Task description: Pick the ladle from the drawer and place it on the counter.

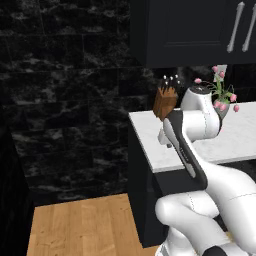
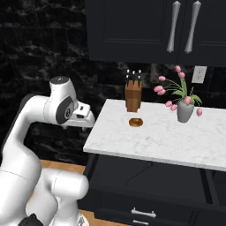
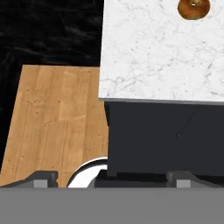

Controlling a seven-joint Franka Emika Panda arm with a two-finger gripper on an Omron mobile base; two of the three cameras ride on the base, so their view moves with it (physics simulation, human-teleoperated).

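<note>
The two-finger gripper [image 3: 109, 177] hung spread and empty, the slim dark ladle [image 3: 186, 124] lying below it in the open shallow black drawer [image 3: 166, 135], so dropping straight down risked clipping the white marble counter [image 3: 153, 57] edge.

Legible text, labels, brands, numbers, signs: none for you to log. You find no marking on the counter [image 2: 154, 137], none on the black cabinet doors [image 2: 132, 31] above it, none on the knife block [image 2: 133, 98] near its back edge, and none on the drawer [image 2: 145, 176] below its front edge.
</note>
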